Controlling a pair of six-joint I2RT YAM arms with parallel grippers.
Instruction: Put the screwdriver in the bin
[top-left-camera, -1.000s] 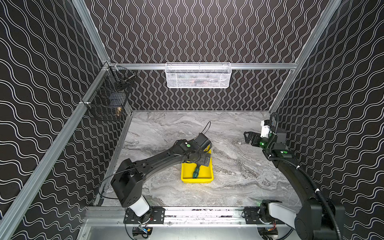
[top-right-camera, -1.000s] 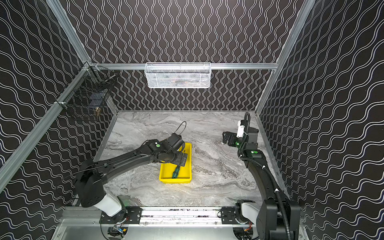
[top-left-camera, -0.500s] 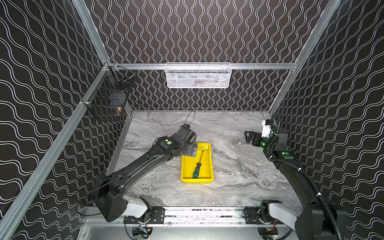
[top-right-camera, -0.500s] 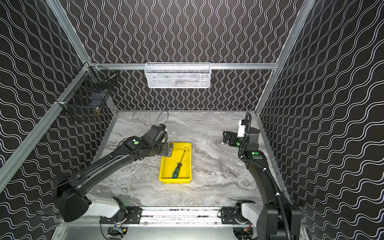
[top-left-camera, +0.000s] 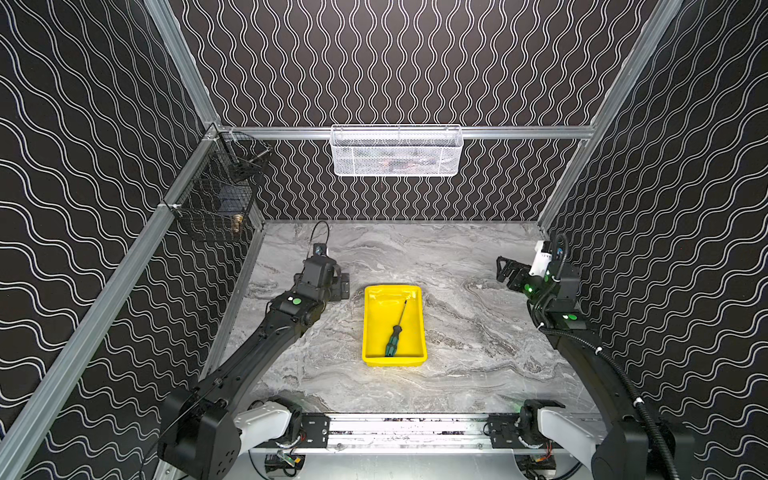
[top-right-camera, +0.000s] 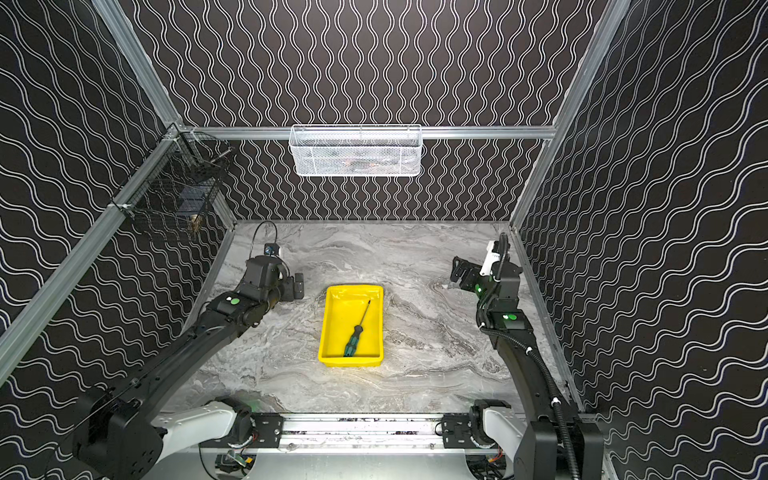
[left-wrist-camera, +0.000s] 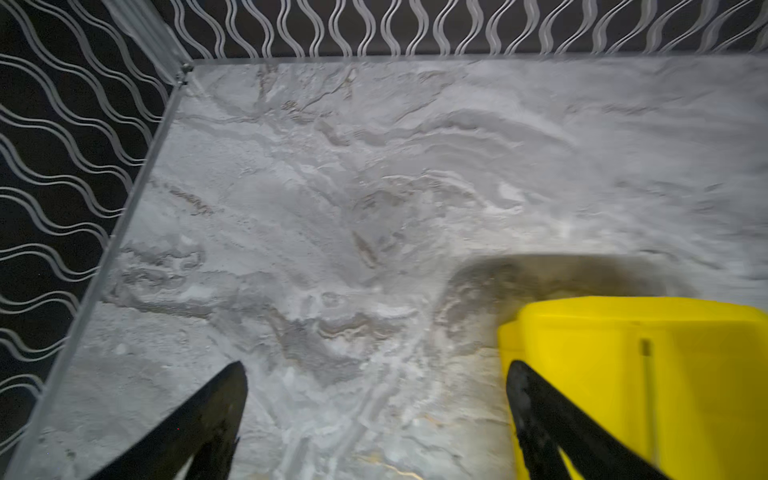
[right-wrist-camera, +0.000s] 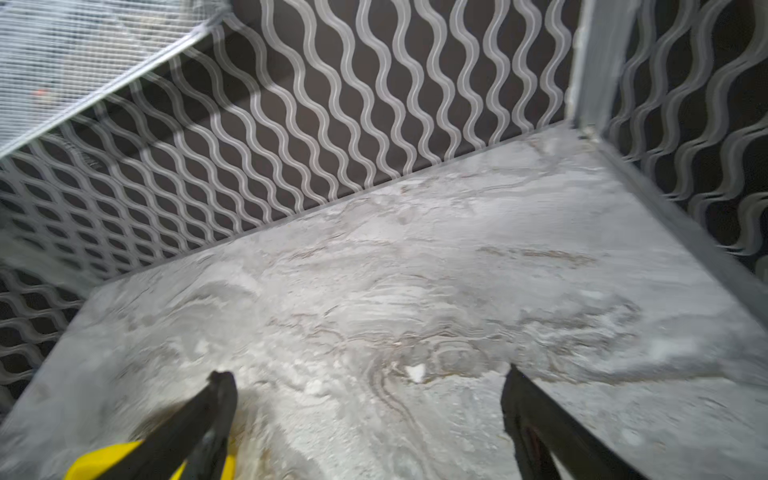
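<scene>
The screwdriver, teal-green and black handle toward the front, lies slanted inside the yellow bin in both top views. My left gripper hovers just left of the bin's far left corner, open and empty. In the left wrist view the left gripper spans bare marble, with the bin and the screwdriver's thin shaft behind one finger. My right gripper stands open and empty near the right wall, well away from the bin.
A white wire mesh basket hangs on the back wall and a black wire basket on the left wall. Patterned walls close in three sides of the marble tabletop. A metal rail runs along the front edge.
My left arm has drawn back from over the bin, leftward and toward the rear, leaving the screwdriver lying uncovered in the bin. The right arm has barely moved.
</scene>
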